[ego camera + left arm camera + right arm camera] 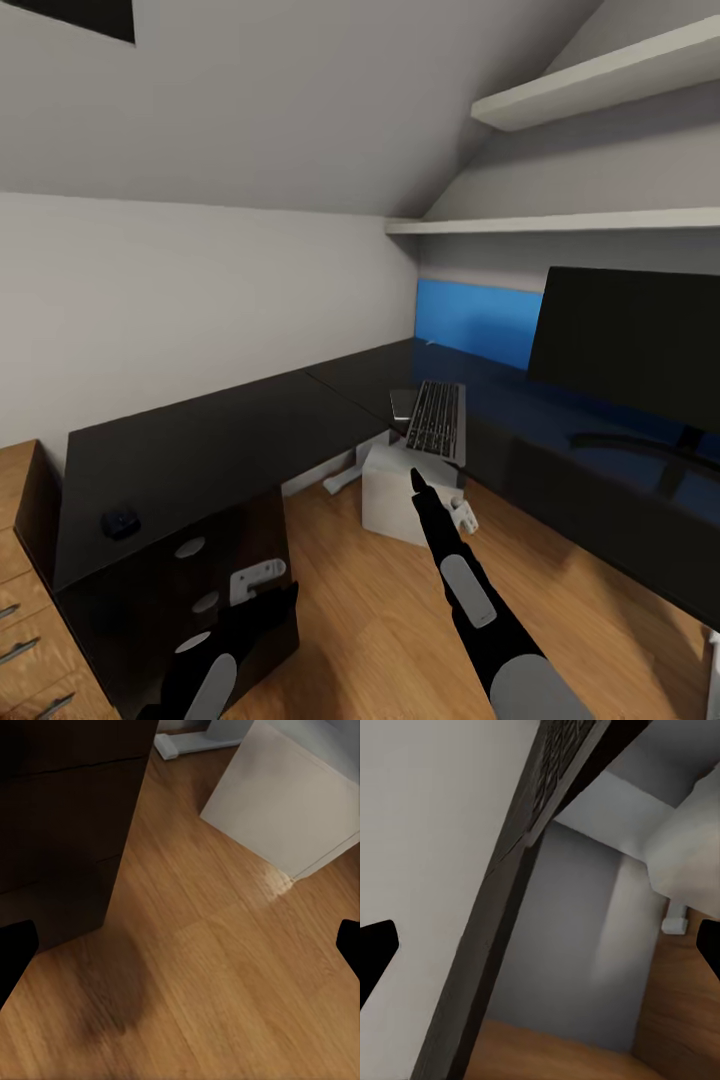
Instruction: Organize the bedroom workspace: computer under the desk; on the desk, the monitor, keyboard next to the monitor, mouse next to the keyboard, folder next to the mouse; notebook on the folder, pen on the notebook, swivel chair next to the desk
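Note:
The long black desk [230, 430] runs in an L around the corner. On its right wing stands the black monitor [630, 345]. The dark keyboard [437, 420] lies at the desk's inner edge and overhangs it. A thin grey piece that looks like the notebook [402, 403] lies beside it. Below them the white computer [398, 497] [292, 802] stands on the floor. The small black mouse [120, 522] rests on the left wing. My right gripper [417, 487] [540, 945] is open just below the keyboard [556, 772], holding nothing. Low beside the drawers, my left gripper [268, 603] [180, 945] is open over the floor.
Three drawers with silver knobs [205, 601] front the desk's left end. A light wooden cabinet [20, 600] adjoins it. A blue wall panel [480, 320] sits behind the monitor, with white shelves [600, 75] above. Wooden floor [380, 620] spreads between the desk wings.

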Controlling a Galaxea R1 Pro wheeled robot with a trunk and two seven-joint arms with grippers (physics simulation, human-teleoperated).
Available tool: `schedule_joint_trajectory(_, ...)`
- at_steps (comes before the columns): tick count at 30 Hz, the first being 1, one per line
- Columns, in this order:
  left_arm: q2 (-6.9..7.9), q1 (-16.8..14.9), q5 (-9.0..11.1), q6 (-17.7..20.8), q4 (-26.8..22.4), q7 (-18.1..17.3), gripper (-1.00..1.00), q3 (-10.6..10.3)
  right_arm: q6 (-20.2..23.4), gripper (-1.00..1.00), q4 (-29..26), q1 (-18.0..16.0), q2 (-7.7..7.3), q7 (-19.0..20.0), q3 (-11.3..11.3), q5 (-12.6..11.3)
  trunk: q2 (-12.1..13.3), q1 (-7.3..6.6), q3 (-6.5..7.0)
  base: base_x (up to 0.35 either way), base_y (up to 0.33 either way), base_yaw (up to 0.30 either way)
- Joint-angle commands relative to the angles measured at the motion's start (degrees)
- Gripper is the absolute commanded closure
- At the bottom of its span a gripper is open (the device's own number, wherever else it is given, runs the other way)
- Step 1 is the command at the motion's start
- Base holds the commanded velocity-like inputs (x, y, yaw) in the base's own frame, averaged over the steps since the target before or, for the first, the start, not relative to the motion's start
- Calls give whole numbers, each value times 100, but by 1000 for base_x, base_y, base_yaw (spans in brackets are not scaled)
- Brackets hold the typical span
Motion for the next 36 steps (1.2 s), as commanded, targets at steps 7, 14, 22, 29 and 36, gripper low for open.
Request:
schedule_joint_trajectory(7, 7, -4, 61, 9, -16, 39, -100, -7, -15, -100, -18, -5, 0, 31, -4, -73, -285, 154, -132, 0, 0, 0)
schedule_joint_trajectory(14, -3, -4, 74, 9, -46, 32, -100, -26, -21, -100, -14, 2, 0, 29, -3, -54, -566, 307, -258, 0, 0, 0)
schedule_joint_trajectory(22, -8, -4, 74, 9, -52, 30, -100, -39, -48, -100, -28, 9, 0, 130, -3, -39, -887, 483, -401, 0, 0, 0)
schedule_joint_trajectory(29, -8, -4, 76, 10, -52, 30, -100, -39, 9, -100, -29, 23, 0, 97, 3, -36, -1167, 637, -527, 0, 0, 0)
schedule_joint_trajectory(36, -8, -4, 73, 9, -50, 33, -100, -39, 24, -100, -37, 23, 0, -23, 208, -20, -1448, 791, -653, 0, 0, 0)
